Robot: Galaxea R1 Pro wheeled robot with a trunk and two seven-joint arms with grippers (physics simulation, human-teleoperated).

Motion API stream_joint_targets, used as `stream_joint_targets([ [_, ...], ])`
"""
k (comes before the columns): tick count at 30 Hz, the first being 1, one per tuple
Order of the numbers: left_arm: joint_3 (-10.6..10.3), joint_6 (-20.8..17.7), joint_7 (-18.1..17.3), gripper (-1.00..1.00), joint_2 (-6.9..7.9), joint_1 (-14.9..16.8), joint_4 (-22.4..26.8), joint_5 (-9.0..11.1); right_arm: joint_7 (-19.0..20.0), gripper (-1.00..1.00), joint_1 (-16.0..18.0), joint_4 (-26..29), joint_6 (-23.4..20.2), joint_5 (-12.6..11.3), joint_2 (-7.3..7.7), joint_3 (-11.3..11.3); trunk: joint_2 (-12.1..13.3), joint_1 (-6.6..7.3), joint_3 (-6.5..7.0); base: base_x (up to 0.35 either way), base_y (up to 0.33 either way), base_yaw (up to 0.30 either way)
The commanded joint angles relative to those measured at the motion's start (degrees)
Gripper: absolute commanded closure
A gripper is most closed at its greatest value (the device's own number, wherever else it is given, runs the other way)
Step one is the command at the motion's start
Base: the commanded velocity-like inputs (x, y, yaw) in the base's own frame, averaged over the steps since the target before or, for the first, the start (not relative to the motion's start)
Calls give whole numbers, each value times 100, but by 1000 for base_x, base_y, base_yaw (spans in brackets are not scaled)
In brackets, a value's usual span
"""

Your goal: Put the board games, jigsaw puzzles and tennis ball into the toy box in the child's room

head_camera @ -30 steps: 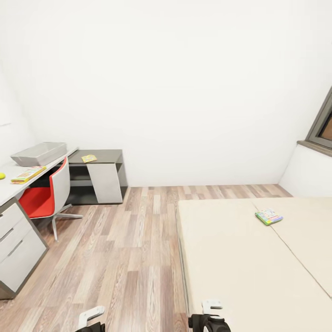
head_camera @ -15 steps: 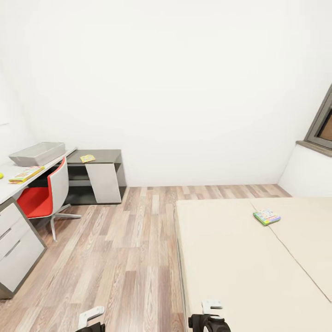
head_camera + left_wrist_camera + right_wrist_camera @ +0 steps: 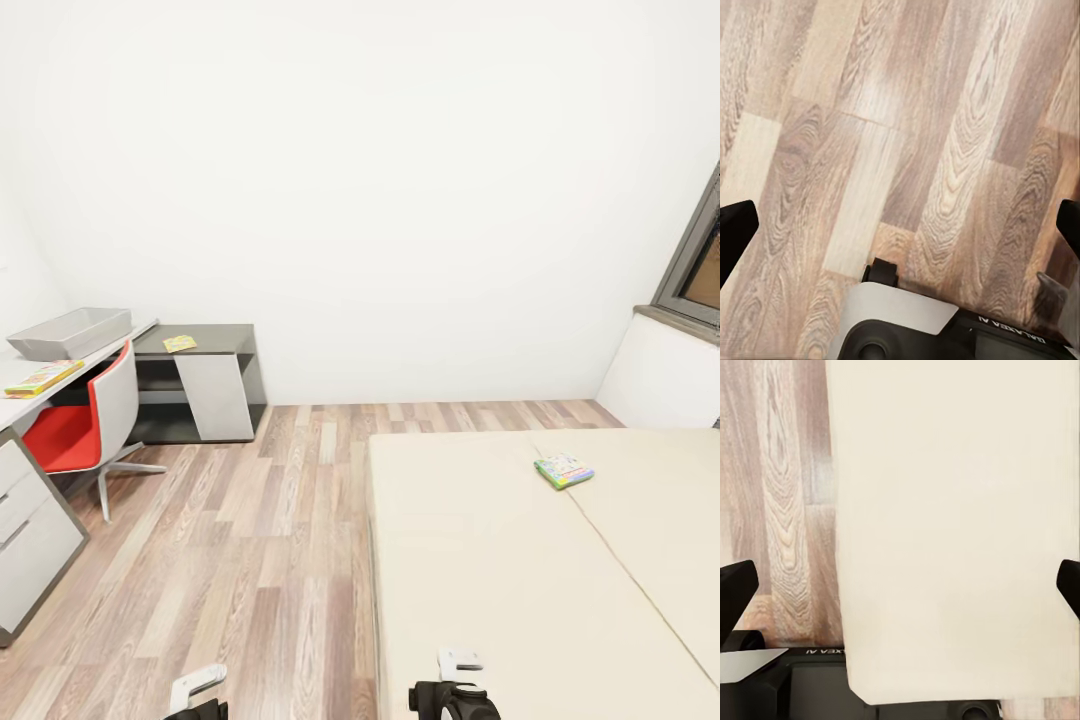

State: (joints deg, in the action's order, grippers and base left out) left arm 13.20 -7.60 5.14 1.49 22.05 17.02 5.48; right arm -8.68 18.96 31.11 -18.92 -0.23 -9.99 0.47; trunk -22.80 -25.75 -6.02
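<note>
Since a second ago the head camera has swung rightward: desk, chair and bed all sit further left in frame, and the small ball on the table has slid out past the edge; nothing itself has moved.

Head view: bed (image 3: 480,600) with beige mattress takes the lower right. A green-edged board game (image 3: 563,471) lies flat on it, far from the near edge. Left of the bed, across plank floor (image 3: 260,540), stands the grey table (image 3: 20,408) with drawers. On it, the toy box (image 3: 70,333) sits at the far end; a flat yellow game box (image 3: 42,378) lies nearer, close to the bin. A red chair (image 3: 85,425) is tucked against the table. Beyond, a dark desk (image 3: 200,385) carries a thin yellow puzzle (image 3: 180,343).

Left wrist view: left gripper (image 3: 900,232), fingers spread wide, empty, over floorboards.

Right wrist view: right gripper (image 3: 900,589), fingers spread wide, empty, over the mattress edge.
</note>
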Motion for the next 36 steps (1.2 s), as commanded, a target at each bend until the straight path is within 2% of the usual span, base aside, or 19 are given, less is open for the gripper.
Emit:
stream_joint_targets([
  [1,-10,-35,22,-100,0,1,13,58,-20,-100,3,10,-35,-3,-1,4,-12,-3,-12,0,-290,0],
  [17,-10,-34,22,-100,0,1,12,58,-20,-100,3,10,-35,-3,-1,5,-12,-3,-12,0,-255,0],
  [36,-10,-31,22,-100,0,1,13,58,-20,-100,3,10,-37,-3,-1,5,-12,-3,-12,0,-108,0],
])
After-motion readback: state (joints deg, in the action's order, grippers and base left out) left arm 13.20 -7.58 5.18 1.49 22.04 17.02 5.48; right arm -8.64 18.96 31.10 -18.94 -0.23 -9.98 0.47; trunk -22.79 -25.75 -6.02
